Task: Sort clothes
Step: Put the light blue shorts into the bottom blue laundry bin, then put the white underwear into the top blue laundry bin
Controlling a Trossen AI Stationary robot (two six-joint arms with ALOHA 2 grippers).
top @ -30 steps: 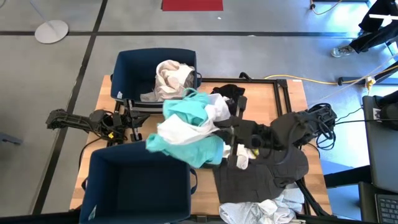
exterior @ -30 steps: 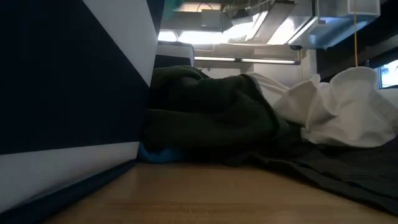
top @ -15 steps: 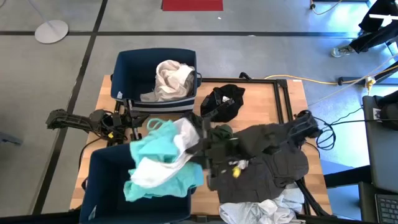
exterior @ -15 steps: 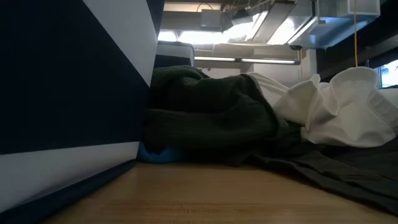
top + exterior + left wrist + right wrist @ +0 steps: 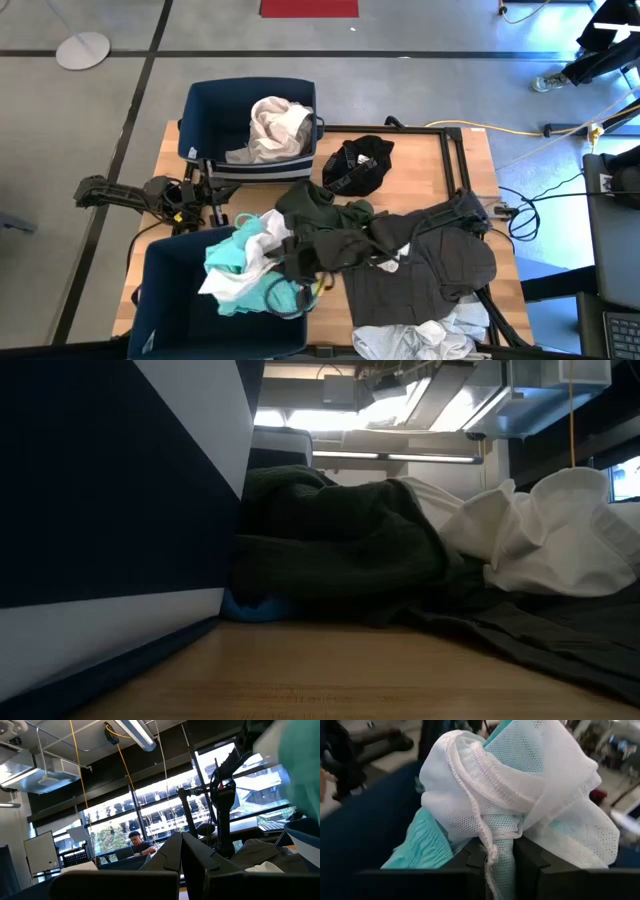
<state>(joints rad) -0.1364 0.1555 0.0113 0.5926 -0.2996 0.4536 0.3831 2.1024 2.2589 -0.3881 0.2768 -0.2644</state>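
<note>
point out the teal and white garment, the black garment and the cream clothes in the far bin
teal and white garment (image 5: 245, 272), high view, on its teal folds over the near bin
black garment (image 5: 357, 165), high view, on its middle
cream clothes (image 5: 277, 125), high view, on top of the pile

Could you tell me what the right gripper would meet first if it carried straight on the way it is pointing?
The teal and white garment bunched right at the right gripper, between its fingers; past that, probably the near blue bin.

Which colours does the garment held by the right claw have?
Teal with white mesh lining; the right wrist view shows it best.
</note>
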